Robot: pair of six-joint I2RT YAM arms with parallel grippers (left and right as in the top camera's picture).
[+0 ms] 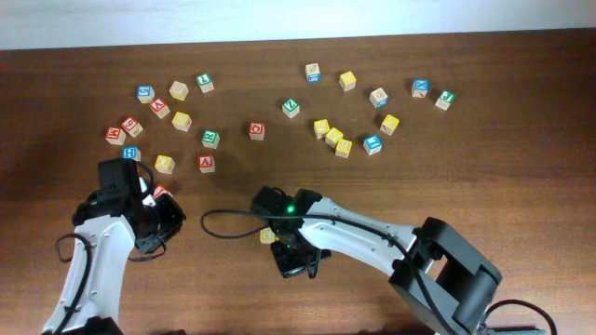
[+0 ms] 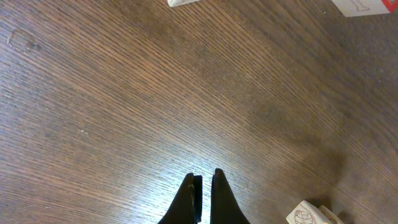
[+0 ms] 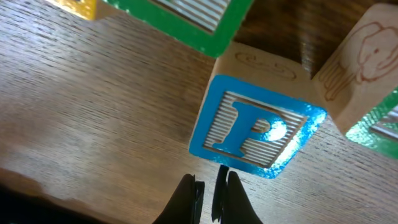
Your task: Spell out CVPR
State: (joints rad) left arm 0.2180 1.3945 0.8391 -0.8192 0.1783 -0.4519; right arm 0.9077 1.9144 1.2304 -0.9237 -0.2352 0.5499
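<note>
In the right wrist view a wooden block with a blue P face [image 3: 255, 127] lies on the table just ahead of my right gripper [image 3: 211, 186]. The gripper's fingers are shut and empty, their tips by the block's near corner. A green-framed block [image 3: 186, 18] lies beyond it and a block with an elephant drawing [image 3: 364, 62] to its right. In the overhead view my right gripper [image 1: 296, 261] hides these blocks, and a yellow block [image 1: 268, 235] sits beside it. My left gripper [image 2: 204, 186] is shut and empty over bare table; it also shows in the overhead view [image 1: 160, 225].
Several lettered blocks are scattered across the far half of the table, among them a red one [image 1: 160, 193] by the left arm and a G block [image 1: 257, 130]. In the left wrist view a block with a red drawing [image 2: 308, 214] lies at the bottom right.
</note>
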